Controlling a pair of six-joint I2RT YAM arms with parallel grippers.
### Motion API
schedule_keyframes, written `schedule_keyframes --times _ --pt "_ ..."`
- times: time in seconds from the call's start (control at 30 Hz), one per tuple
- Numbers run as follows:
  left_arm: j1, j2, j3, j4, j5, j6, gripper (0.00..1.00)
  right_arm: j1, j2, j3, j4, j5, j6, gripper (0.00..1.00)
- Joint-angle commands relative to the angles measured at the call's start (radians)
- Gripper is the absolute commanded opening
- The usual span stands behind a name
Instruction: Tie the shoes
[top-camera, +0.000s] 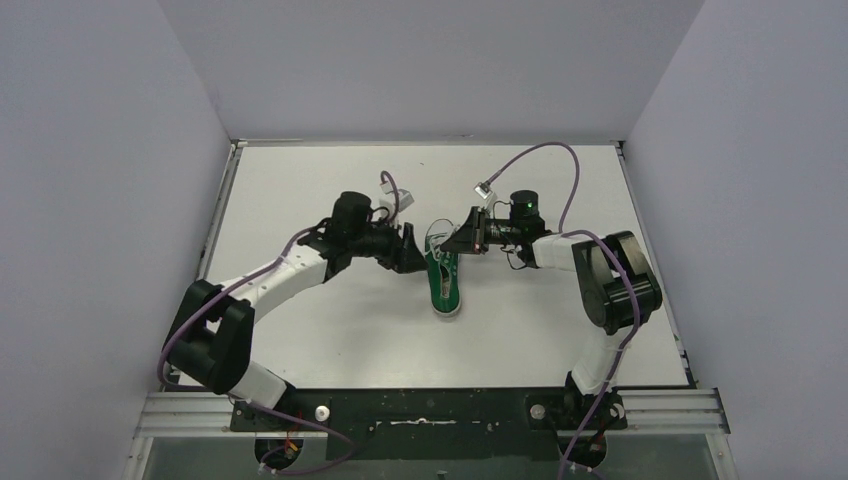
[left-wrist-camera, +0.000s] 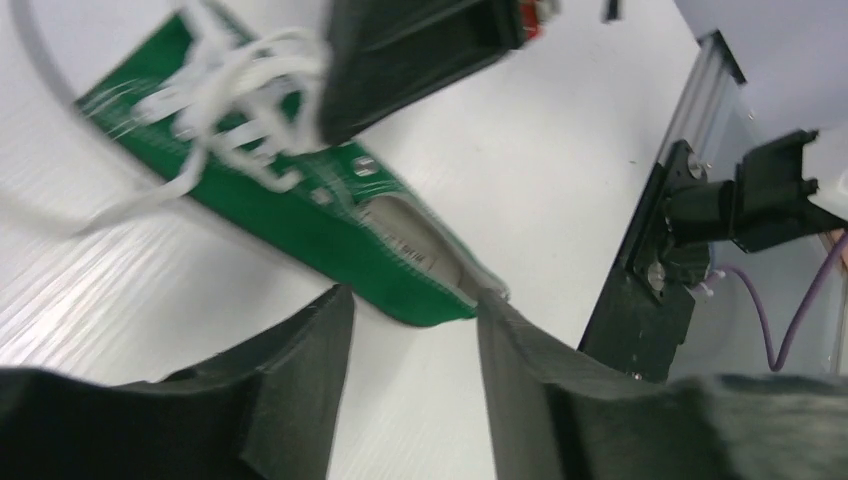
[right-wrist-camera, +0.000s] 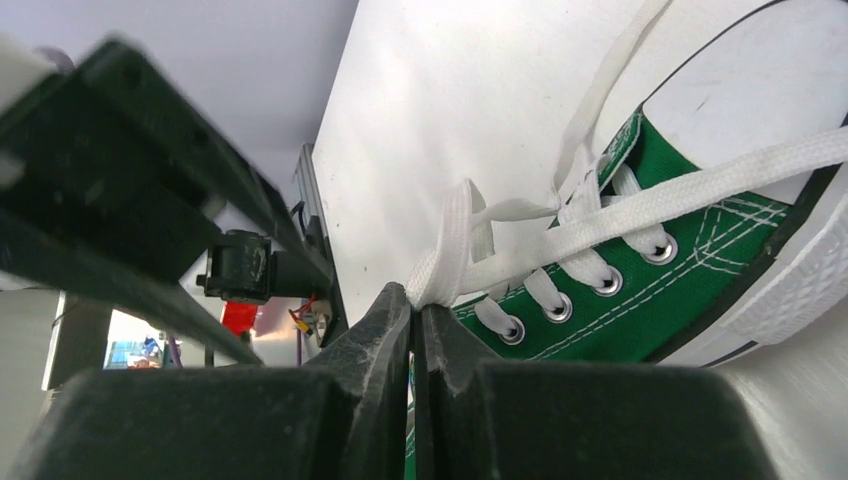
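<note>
The green sneaker (top-camera: 445, 285) with white sole lies mid-table, between both grippers. My right gripper (top-camera: 462, 243) is at its right side over the laces. In the right wrist view it (right-wrist-camera: 415, 295) is shut on a fold of white lace (right-wrist-camera: 450, 235) pulled up from the eyelets of the shoe (right-wrist-camera: 700, 290). My left gripper (top-camera: 415, 258) is at the shoe's left side. In the left wrist view it (left-wrist-camera: 415, 300) is open and empty, its tips at either side of one end of the shoe (left-wrist-camera: 300, 215). The loose laces (left-wrist-camera: 230, 90) lie under the right gripper (left-wrist-camera: 400, 60).
The white table (top-camera: 320, 330) is walled at the left, back and right. A black and metal rail (top-camera: 430, 405) with the arm bases runs along the near edge; part of it (left-wrist-camera: 670, 260) shows in the left wrist view. Purple cables loop above both wrists.
</note>
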Motion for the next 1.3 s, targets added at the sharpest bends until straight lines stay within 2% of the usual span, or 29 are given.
schedule_keyframes --times 0.0,0.2,0.43,0.73,0.8,1.17,1.27 --pt "-0.054 0.098 -0.008 0.333 0.006 0.068 0.41 -0.012 0.009 0.047 0.17 -0.064 0.084 0.0" --pt "-0.053 0.214 0.058 0.388 -0.024 0.126 0.4 -0.016 0.008 0.051 0.123 -0.064 0.046 0.0" --pt "-0.042 0.224 0.065 0.368 -0.041 0.231 0.44 -0.017 0.014 0.057 0.08 -0.056 0.011 0.0" --pt "-0.044 0.306 0.144 0.397 0.026 0.22 0.4 -0.017 0.018 0.067 0.073 -0.054 0.012 0.0" --pt "-0.044 0.322 0.163 0.395 0.038 0.216 0.37 -0.019 0.015 0.066 0.072 -0.054 0.012 0.0" --pt "-0.039 0.316 0.149 0.417 0.056 0.197 0.01 -0.018 0.015 0.066 0.066 -0.054 0.011 0.0" --pt "-0.038 0.32 0.154 0.426 0.059 0.179 0.0 -0.019 0.012 0.064 0.07 -0.05 0.015 0.0"
